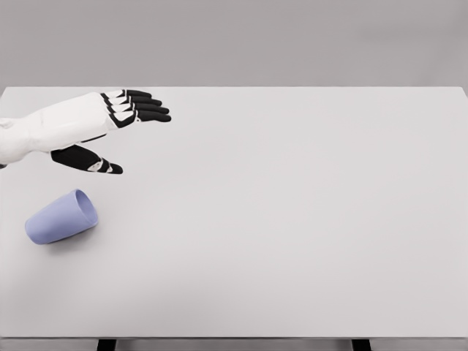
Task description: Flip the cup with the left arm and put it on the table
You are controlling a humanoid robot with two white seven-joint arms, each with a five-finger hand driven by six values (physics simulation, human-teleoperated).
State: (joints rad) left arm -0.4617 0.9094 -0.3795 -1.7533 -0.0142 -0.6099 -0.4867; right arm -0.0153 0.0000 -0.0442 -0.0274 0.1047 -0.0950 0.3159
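One lavender cup point(61, 218) lies on its side on the table point(292, 219); one left hand point(95, 131), fingers spread and empty, is near it, nothing between.

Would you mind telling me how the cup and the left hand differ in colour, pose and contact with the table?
Colour: the cup is plain lavender blue, while the left hand is white with black fingers.
Pose: the cup lies on its side, mouth towards the upper right; the left hand is stretched out with fingers open, pointing right.
Contact: the cup rests on the table; the left hand appears to hover, holding nothing.
Both sit at the table's left side, apart from each other.
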